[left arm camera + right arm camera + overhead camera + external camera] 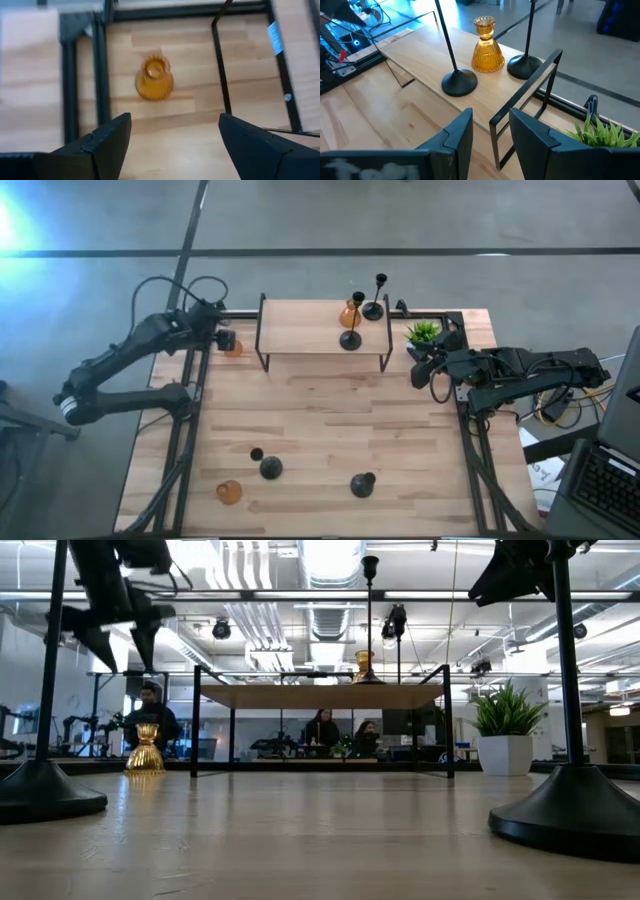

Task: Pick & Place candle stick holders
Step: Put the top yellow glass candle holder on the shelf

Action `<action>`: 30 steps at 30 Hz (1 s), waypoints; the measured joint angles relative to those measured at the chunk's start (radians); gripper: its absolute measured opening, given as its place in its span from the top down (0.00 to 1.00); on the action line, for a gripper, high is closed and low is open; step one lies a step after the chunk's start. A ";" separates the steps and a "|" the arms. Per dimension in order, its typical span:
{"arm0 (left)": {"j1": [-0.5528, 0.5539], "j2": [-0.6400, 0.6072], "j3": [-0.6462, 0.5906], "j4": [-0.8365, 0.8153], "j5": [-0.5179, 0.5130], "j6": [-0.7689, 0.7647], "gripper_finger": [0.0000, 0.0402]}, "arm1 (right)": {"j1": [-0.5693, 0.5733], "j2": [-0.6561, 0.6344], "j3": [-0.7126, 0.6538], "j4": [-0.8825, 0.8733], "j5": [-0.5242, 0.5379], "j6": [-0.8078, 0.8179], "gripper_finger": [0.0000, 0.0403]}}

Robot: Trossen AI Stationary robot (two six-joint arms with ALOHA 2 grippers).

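Amber holder (487, 47) stands between two black holders' bases on shelf (420, 55)

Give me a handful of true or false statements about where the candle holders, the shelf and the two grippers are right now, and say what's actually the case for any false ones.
1. Three holders stand on the raised shelf: two black holders and one amber holder. True.
2. The left gripper is clamped on an amber holder. False: it is open above an amber holder on the table, left of the shelf.
3. The potted plant stands on the shelf. False: it stands on the table, right of the shelf.
4. The right gripper holds nothing. True: it hovers near the shelf's right end.
5. Near the table's front edge are two black holders and an amber holder. True.
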 joint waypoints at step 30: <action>-0.039 -0.053 -0.612 0.728 -0.161 -0.043 0.24 | 0.000 -0.011 0.001 -0.002 -0.116 -0.033 0.70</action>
